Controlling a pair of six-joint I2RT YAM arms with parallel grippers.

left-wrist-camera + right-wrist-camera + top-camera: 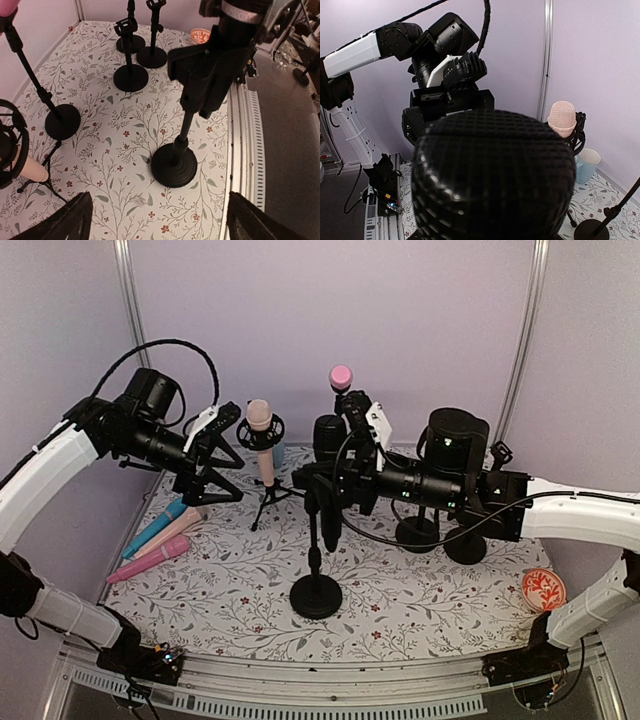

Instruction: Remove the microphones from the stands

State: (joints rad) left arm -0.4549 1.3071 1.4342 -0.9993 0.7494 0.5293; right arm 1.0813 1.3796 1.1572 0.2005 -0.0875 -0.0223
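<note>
Your right gripper clamps the black microphone, seemingly not yet off its round-base stand at centre, ready to lift; your left gripper, at the stand's ten o'clock, gapes empty, clear of the lift.

I count six microphones: one black microphone, one pink-headed microphone in a shock mount, one pink-topped microphone farther back, and three lying on the surface, a blue microphone, a beige microphone and a pink microphone. There are five round-base stands and one tripod stand. I also see one pale blue cup and one orange disc.
</note>
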